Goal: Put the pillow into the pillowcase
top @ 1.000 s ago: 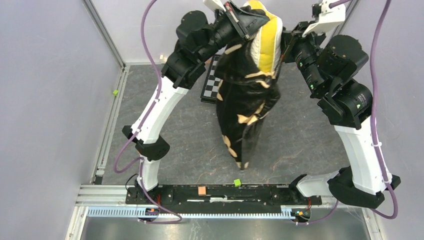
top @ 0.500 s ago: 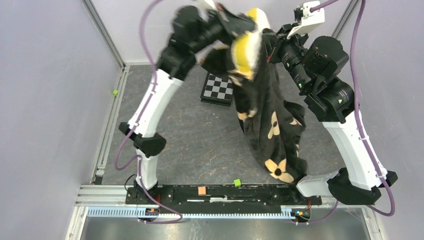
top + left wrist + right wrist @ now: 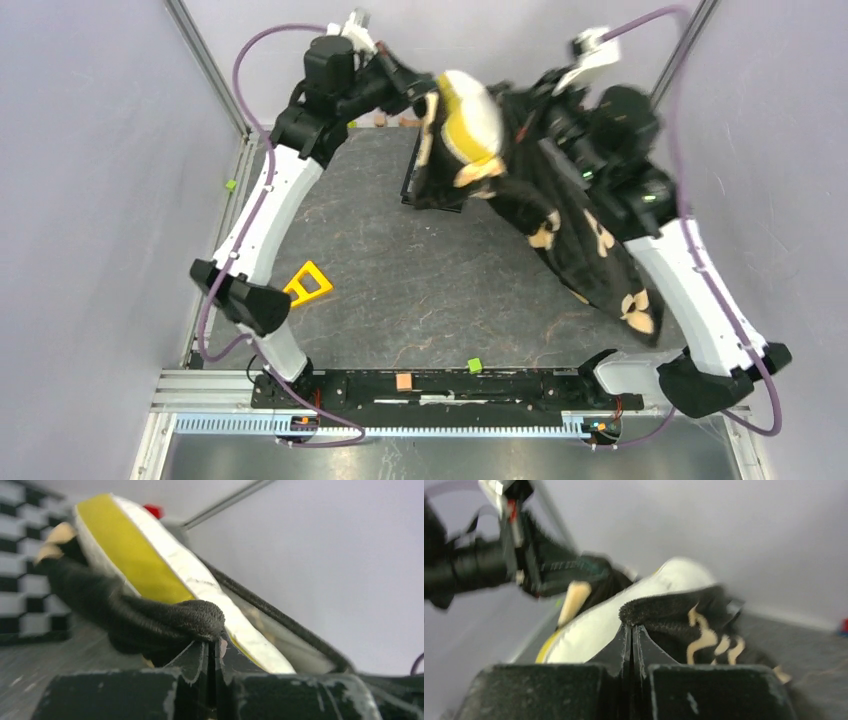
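The black pillowcase with tan flowers hangs in the air between both arms, its long end trailing beneath and beside my right arm. The cream pillow with its yellow band sticks out of the case's mouth at the top. My left gripper is shut on the black rim of the pillowcase, next to the pillow. My right gripper is shut on the opposite rim, with the pillow just to its left.
A black-and-white checkered board lies on the grey table behind the case. A yellow triangular frame lies by my left arm. Small green and orange cubes sit at the front rail. Walls close in on both sides.
Both arms have swung the pillowcase and pillow from upright to a slant, the mouth going left and lower, the tail flung right, beneath and beside my right arm. The yellow triangular frame came into view.
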Controlling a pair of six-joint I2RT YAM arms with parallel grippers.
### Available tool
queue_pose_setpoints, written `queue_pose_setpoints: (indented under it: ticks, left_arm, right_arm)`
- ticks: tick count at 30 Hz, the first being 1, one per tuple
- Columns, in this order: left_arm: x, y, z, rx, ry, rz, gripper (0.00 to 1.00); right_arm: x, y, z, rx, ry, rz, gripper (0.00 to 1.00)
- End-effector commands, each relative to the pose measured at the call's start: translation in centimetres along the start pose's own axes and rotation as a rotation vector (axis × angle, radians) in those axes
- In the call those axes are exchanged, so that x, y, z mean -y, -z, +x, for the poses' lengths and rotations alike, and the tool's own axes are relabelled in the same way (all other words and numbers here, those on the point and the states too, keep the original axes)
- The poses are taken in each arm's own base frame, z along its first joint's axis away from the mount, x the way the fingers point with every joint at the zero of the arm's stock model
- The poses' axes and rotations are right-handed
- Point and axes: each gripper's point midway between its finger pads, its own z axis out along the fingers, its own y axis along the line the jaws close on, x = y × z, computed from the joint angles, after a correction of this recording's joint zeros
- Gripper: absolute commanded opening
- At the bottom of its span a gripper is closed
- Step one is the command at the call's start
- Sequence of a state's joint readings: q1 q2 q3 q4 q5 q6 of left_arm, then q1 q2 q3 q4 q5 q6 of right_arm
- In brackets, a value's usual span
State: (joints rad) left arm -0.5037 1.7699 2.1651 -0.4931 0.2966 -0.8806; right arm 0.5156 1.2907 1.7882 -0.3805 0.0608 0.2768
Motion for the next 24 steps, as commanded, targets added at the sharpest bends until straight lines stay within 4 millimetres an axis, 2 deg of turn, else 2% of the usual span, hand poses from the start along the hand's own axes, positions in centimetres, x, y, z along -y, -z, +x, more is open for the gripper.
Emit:
queue_pose_setpoints:
  ticks: [1, 2, 3, 5, 7, 9, 10, 12, 15, 17, 18, 19, 20, 21, 23, 24]
  left_arm:
    - [-8.8, 1.8, 6.9, -0.173, -0.039, -0.190, 0.02]
    - [-10.8, 2.2, 9.6, -0.222, -0.037, -0.223, 0.02]
    - [-12.3, 2.7, 12.0, -0.263, -0.040, -0.251, 0.02]
    - [-17.0, 3.9, 17.4, -0.354, -0.020, -0.333, 0.02]
    - [-20.3, 5.1, 21.0, -0.405, 0.028, -0.381, 0.02]
    - [-22.3, 6.0, 23.4, -0.434, 0.059, -0.397, 0.02]
    - [-22.9, 6.4, 24.1, -0.444, 0.061, -0.407, 0.02]
    - [-24.7, 7.9, 24.9, -0.453, 0.030, -0.476, 0.02]
    - [-28.4, 11.0, 23.1, -0.352, -0.015, -0.644, 0.02]
    - [-29.9, 12.5, 21.4, -0.281, 0.016, -0.676, 0.02]
    - [-30.0, 12.8, 21.1, -0.274, 0.023, -0.667, 0.06]
    - [-29.8, 13.0, 20.9, -0.275, 0.020, -0.655, 0.20]
    - [-29.4, 13.0, 20.6, -0.279, 0.006, -0.647, 0.36]
    - [-29.0, 13.0, 20.3, -0.278, -0.003, -0.638, 0.46]
    - [-28.2, 13.0, 19.3, -0.252, -0.018, -0.628, 0.61]
    - [-27.7, 12.9, 18.4, -0.221, -0.028, -0.626, 0.68]
  right_arm:
    - [-4.5, -1.4, 11.3, -0.171, -0.093, -0.199, 0.00]
    - [-4.1, -1.0, 15.0, -0.238, -0.114, -0.191, 0.00]
    - [-4.0, -0.4, 17.6, -0.284, -0.137, -0.191, 0.00]
    - [-3.5, 1.3, 23.8, -0.397, -0.167, -0.175, 0.00]
    - [-3.9, 3.1, 28.2, -0.479, -0.190, -0.177, 0.00]
    - [-4.6, 4.5, 31.4, -0.551, -0.192, -0.190, 0.00]
    - [-5.0, 5.0, 32.3, -0.576, -0.188, -0.198, 0.00]
    - [-6.1, 5.7, 33.3, -0.604, -0.193, -0.214, 0.00]
    - [-8.5, 6.2, 33.5, -0.620, -0.166, -0.264, 0.00]
    - [-8.6, 6.3, 33.8, -0.643, -0.112, -0.249, 0.00]
    - [-8.4, 6.2, 33.8, -0.647, -0.091, -0.244, 0.00]
    - [-7.8, 6.0, 33.7, -0.647, -0.060, -0.216, 0.02]
    - [-7.2, 5.5, 33.1, -0.634, -0.026, -0.178, 0.10]
    - [-6.5, 5.1, 32.6, -0.631, 0.013, -0.147, 0.24]
    - [-5.6, 3.6, 30.6, -0.594, 0.076, -0.090, 0.50]
    - [-5.0, 2.9, 30.1, -0.588, 0.102, -0.059, 0.57]
